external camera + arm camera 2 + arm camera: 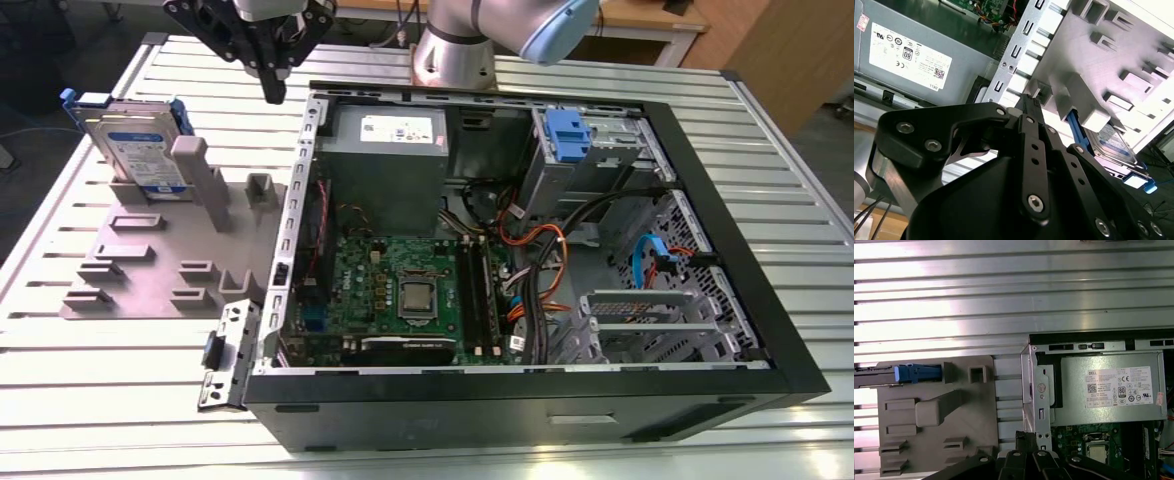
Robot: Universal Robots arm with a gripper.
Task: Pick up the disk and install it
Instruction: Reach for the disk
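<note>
The disk (135, 150) is a silver-grey drive with a white-and-blue label in a blue carrier. It stands on edge in a slot of the grey fixture (160, 262) at the exterior view's left. The second wrist view shows the disk (1115, 143) behind the fixture's posts, and the first wrist view shows the disk (913, 374) edge-on. My gripper (274, 93) hangs above the table between the fixture and the computer case's corner, to the exterior view's right of the disk and apart from it. Its fingers (1030, 107) are shut together on nothing. The gripper (1026, 440) tips sit over the table beside the case's edge.
The open computer case (534, 395) lies on the slatted metal table (120, 380). Inside are a grey power supply (387, 150), a motherboard (407, 290), cables, and a drive bay with a blue bracket (567, 135). The arm's base (454, 55) stands behind the case.
</note>
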